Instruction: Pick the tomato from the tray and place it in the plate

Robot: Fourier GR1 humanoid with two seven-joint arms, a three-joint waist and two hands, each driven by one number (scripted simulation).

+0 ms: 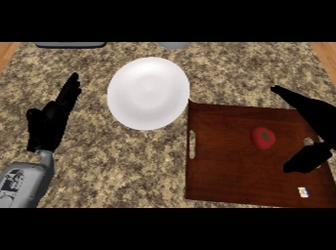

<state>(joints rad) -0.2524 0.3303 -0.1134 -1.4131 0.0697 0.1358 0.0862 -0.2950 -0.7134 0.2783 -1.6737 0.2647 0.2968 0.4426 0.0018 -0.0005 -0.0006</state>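
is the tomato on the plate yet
No, the tomato lies on the wooden tray, apart from the white plate.

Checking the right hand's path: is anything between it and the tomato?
No. In the head view, only bare tray lies between the right hand and the tomato.

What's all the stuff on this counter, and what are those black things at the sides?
Counter: one, speckled brown granite, fills most of the view.
Plate: one, white, round, on the counter left of the tray.
Tray: one, dark reddish-brown wood, at right, slot handle on its left side.
Tomato: one, red with a green stem, on the tray.
Small tag: one, white, near the tray's lower right corner.
Grey objects: two, partly cut off at the counter's far edge.
Left hand: black, open, resting at left.
Right hand: black, open, over the tray's right side, beside the tomato.
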